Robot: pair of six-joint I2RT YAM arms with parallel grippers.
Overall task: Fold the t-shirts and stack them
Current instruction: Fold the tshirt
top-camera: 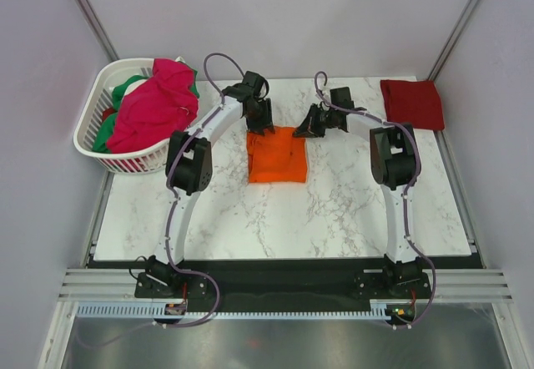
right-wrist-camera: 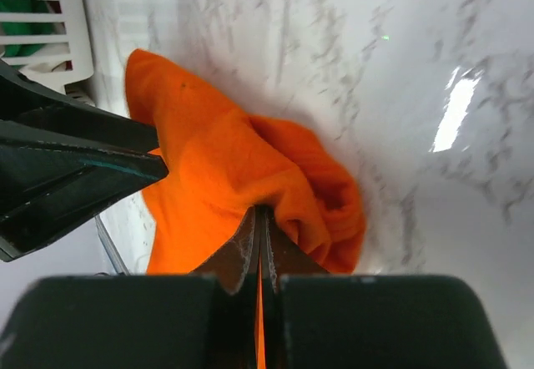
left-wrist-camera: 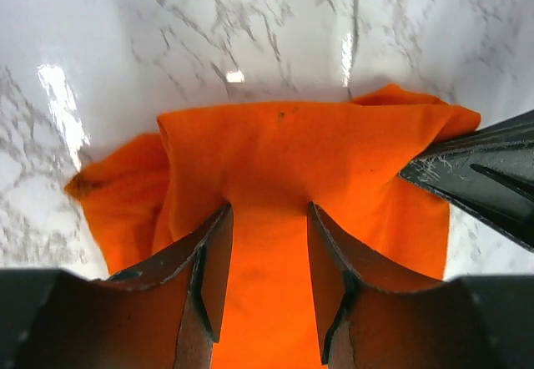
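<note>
The orange shirt [top-camera: 277, 156] lies folded into a rough square on the table [top-camera: 334, 219], a little beyond its middle, toward the far edge. Its near part lies flat; its far edge is rumpled, and both grippers are at that edge.

The right gripper [top-camera: 304, 129] is at the shirt's far right corner. In its wrist view the jaws are closed tight on a pinch of orange cloth [right-wrist-camera: 217, 169], with only a thin orange line between the fingers [right-wrist-camera: 238, 256], and the cloth bunches up around the tips.

The left gripper [top-camera: 260, 125] is at the far left corner. In its wrist view the jaws stand partly apart, pointing down onto the shirt [left-wrist-camera: 317, 152], with orange cloth filling the gap between the two fingers [left-wrist-camera: 209, 260]. Whether they pinch any of it I cannot tell. Both dark fingers of the other gripper show at the edge of each wrist view.

A red shirt [top-camera: 412, 103] lies folded flat in the table's far right corner, well apart from the orange one.

A white slatted basket [top-camera: 92, 135] sits at the far left corner, overhanging the left edge. A pink shirt [top-camera: 154, 102] is heaped in it, spilling above the rim, on top of a green shirt [top-camera: 125, 89].
</note>
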